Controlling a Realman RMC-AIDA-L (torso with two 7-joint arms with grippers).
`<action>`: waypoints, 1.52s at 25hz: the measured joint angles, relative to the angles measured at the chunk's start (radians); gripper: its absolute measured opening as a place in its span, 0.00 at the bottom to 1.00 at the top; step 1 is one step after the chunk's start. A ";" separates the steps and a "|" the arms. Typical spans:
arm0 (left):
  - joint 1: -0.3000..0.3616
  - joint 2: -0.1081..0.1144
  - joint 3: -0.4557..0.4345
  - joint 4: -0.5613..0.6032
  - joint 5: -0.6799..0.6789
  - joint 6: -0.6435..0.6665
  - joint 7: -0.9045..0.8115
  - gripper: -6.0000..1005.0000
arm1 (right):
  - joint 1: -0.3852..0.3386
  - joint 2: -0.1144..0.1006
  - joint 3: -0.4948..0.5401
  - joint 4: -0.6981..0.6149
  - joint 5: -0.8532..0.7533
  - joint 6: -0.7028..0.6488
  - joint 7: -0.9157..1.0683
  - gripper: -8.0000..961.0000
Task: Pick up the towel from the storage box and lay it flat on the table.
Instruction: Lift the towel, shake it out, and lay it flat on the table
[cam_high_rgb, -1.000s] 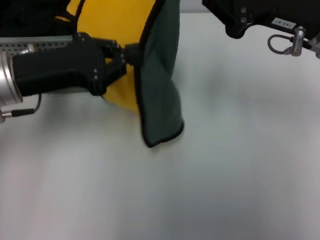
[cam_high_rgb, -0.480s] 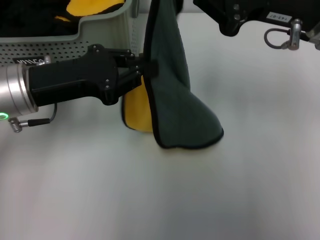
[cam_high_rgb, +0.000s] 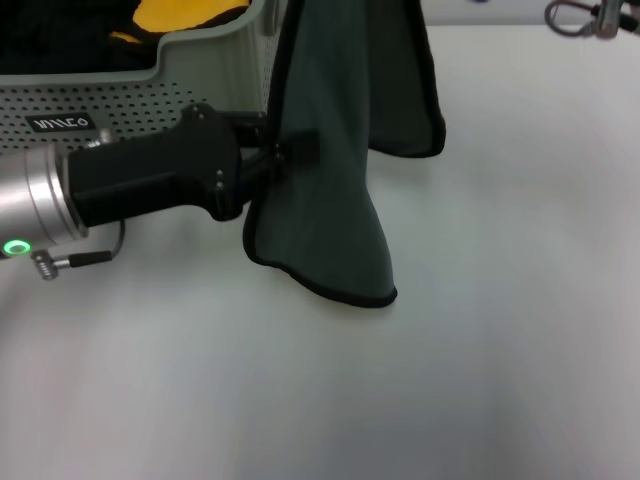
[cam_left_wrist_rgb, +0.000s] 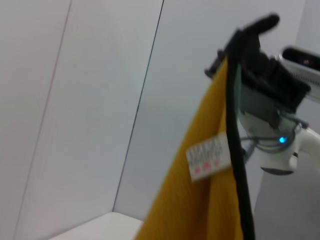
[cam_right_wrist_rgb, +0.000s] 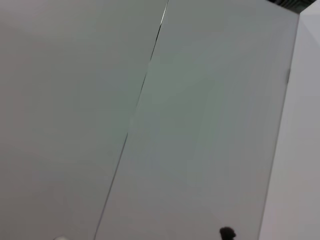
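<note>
The dark grey-green towel (cam_high_rgb: 340, 150) hangs upright over the white table (cam_high_rgb: 480, 380), its lower corner near the tabletop. My left gripper (cam_high_rgb: 288, 155) is slightly open around its side edge, just in front of the storage box (cam_high_rgb: 150, 95). The towel's top runs out of the head view. In the left wrist view my right gripper (cam_left_wrist_rgb: 248, 37), farther off, is shut on the top corner of a hanging cloth. That cloth shows a yellow face (cam_left_wrist_rgb: 210, 200), black edging and a white tag. It may be the towel's other side.
A yellow cloth (cam_high_rgb: 185, 15) lies inside the storage box at the back left. A cable loop of the right arm (cam_high_rgb: 585, 12) shows at the top right. The right wrist view shows only a plain pale surface.
The right arm has risen out of the head view, drawing the towel's top up. The towel now hangs wider, and the yellow under the left gripper no longer shows.
</note>
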 joint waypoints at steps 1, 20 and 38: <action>-0.004 0.000 0.004 -0.017 0.000 0.001 0.009 0.13 | 0.002 0.000 0.009 -0.002 0.000 0.001 0.000 0.03; -0.012 0.003 -0.001 -0.083 0.017 0.011 0.052 0.12 | -0.052 0.008 0.173 -0.026 0.008 -0.063 0.014 0.04; -0.052 0.005 0.004 -0.169 0.027 0.013 0.085 0.13 | -0.057 0.020 0.197 -0.036 0.006 -0.066 0.015 0.05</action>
